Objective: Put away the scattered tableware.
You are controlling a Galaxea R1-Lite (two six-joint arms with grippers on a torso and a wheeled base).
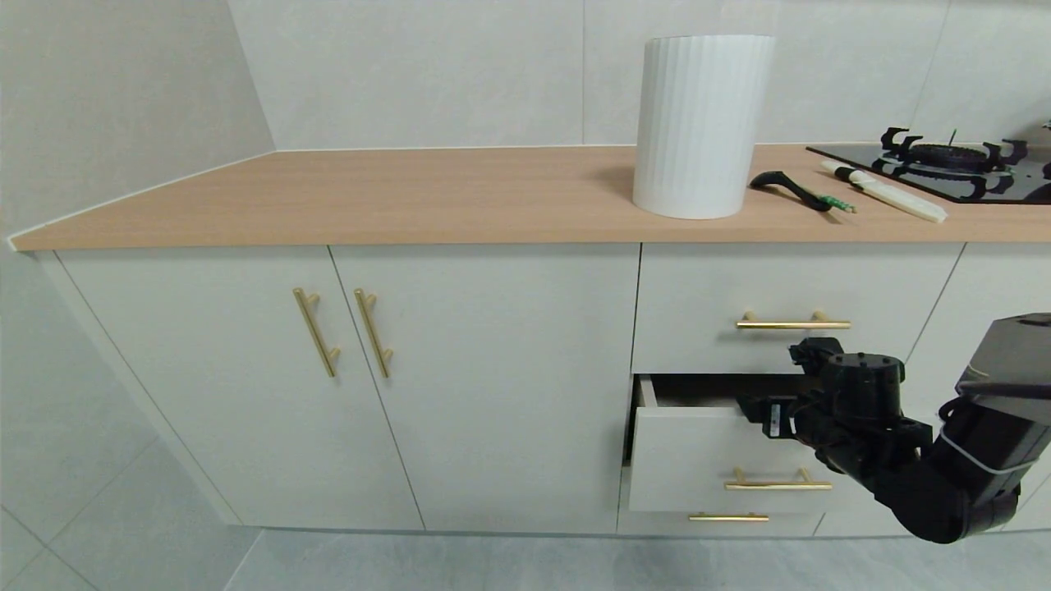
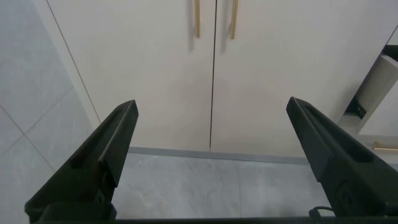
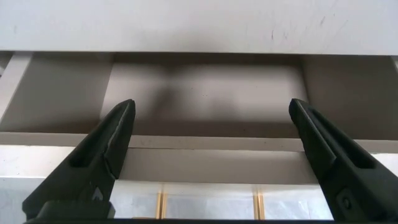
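A white ribbed cylinder [image 1: 702, 123] stands right of centre on the wooden countertop [image 1: 369, 197], a black gas hob [image 1: 944, 168] at upper right, gold-handled cabinet doors [image 1: 460, 386] lower left

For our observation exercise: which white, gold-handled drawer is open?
The middle white drawer with the gold bar handle, pulled out; the top drawer and bottom drawer sit shut.

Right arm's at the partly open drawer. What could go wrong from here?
1. The drawer is barely out; the long ladle and knife may catch on its rim.
2. The open right gripper sits just below the top handle; lifting straight up could snag it.
3. The ladle lies close to the canister; a grasp might knock it.
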